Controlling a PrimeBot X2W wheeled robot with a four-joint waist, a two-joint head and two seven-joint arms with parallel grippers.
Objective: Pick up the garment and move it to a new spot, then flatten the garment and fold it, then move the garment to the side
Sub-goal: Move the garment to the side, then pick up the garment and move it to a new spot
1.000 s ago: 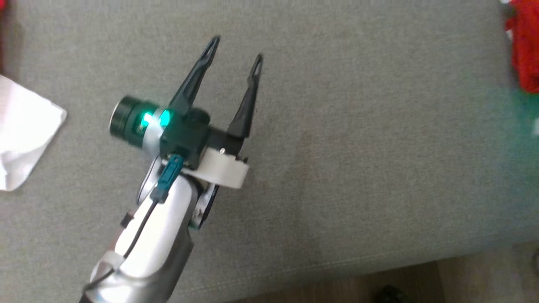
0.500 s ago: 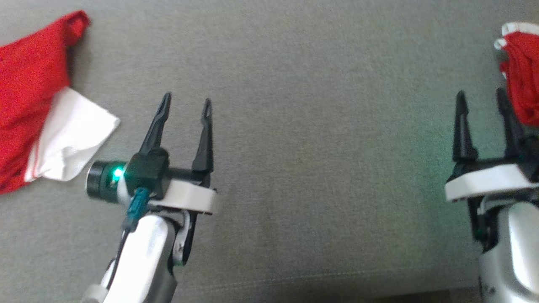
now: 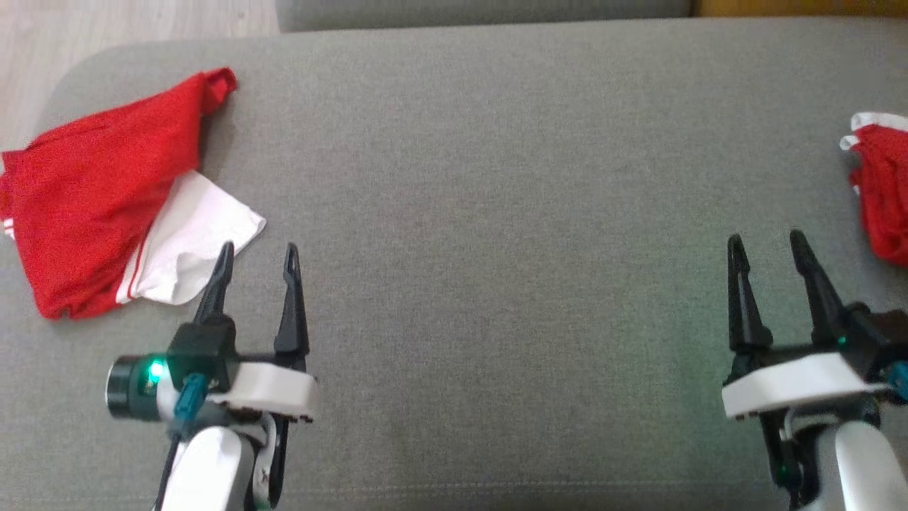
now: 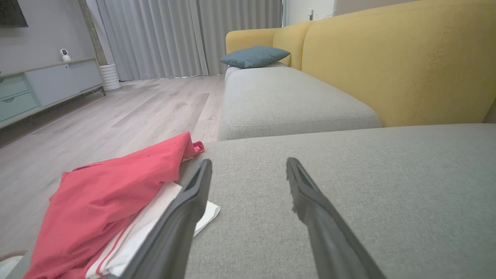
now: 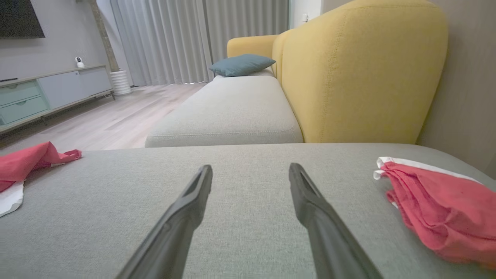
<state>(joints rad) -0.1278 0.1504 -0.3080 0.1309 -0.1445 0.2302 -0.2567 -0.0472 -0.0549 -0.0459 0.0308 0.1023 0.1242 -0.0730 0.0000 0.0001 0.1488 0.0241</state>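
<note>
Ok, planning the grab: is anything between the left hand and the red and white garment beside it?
Nothing visible does. The open left hand hangs right beside the red and white garment, close to its white edge, above bare grey cushion.

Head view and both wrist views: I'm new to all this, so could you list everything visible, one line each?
Rumpled red-and-white fabric garment: one, red with a white part, left end of the near seat.
Bunched red fabric garment with white trim: one, red, right edge of that seat.
Grey fabric sofa seats: two, grey, one near, one beyond.
Yellow fabric backrest: one, yellow, behind the seats.
Teal cushion: one, teal, on the far seat.
Grey curtains: grey, far wall.
Pale wooden floor: pale brown, left of the sofa.
Low cabinet: one, grey and pale green, far left.
Left gripper: one, dark fingers, open, beside the rumpled garment.
Right gripper: one, dark fingers, open, near the bunched garment.
</note>
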